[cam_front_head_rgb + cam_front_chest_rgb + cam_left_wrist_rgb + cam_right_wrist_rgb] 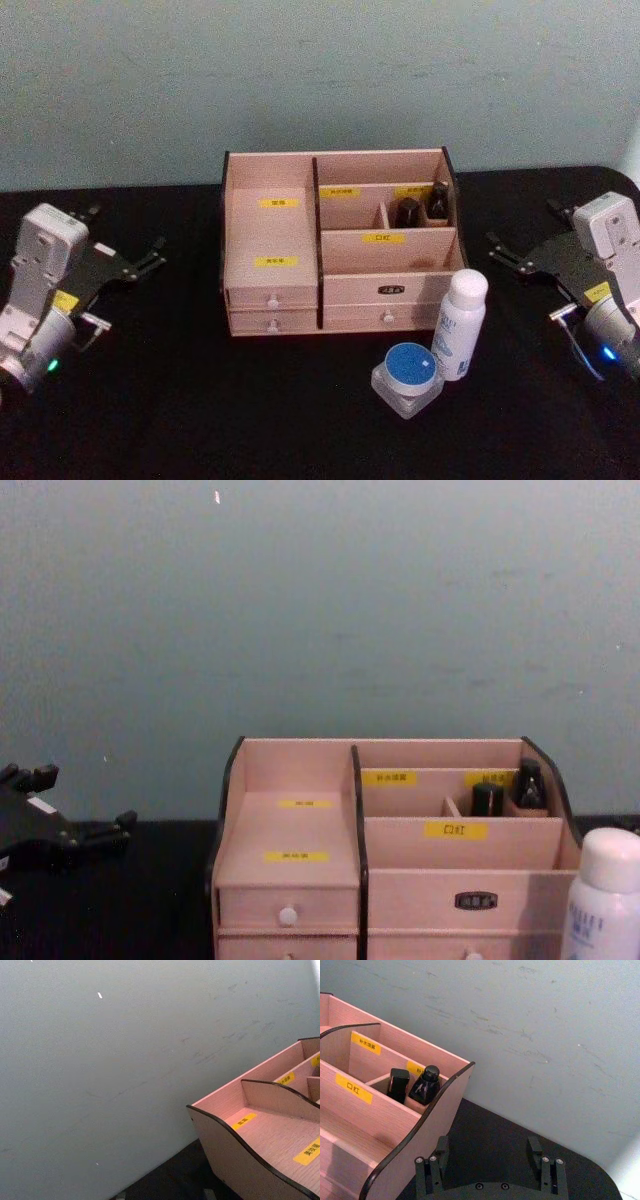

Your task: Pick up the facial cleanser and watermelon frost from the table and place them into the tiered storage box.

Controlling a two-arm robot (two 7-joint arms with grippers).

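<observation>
Nearest to me on the black table (200, 400) sat the blue-lidded jar (407, 372), at about 5 o'clock from the table's middle. The white bottle (463, 320) stood upright just beyond it at its 1 o'clock; I could not tell whether the two touched. Both stood right in front of the tiered storage box (272, 232), by its right-hand drawers, and neither was inside it. The right gripper (523, 224) hung above the table with its jaws spread wide and nothing between them. The bottle lay at roughly its 7 o'clock and the jar farther off the same way, both well apart from the fingers. In the right wrist view those two fingers (440, 1150) stood apart over bare tabletop, just beside the box's right end wall. The left gripper (128, 230) was over at 9 o'clock from the box, its jaws likewise wide and empty, with the whole box between it and the two containers. In the box's back right compartments, two small dark bottles (408, 212) stood side by side. Behind everything, at 12 o'clock, rose the plain grey-green wall (320, 70).
</observation>
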